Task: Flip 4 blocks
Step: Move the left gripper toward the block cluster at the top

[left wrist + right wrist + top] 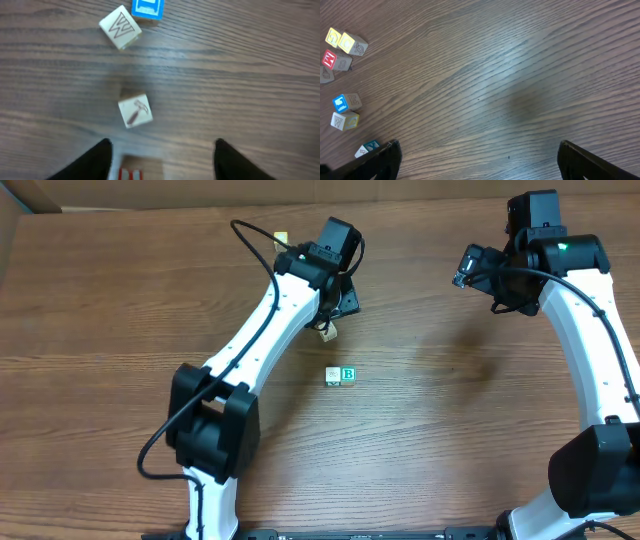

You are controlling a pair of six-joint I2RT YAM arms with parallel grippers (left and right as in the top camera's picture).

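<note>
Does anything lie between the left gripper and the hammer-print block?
Yes. A red-striped block lies within the left gripper's open span, nearer than the hammer-print block; beyond it, a W block and a blue block.

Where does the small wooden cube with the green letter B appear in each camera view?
Overhead: the pale wooden cube with green B sits near the picture's middle.
Left wrist: not in it.
Right wrist: near the bottom left corner.
Shared landmark: the pale neighbour cube close on its left in both views.
</note>
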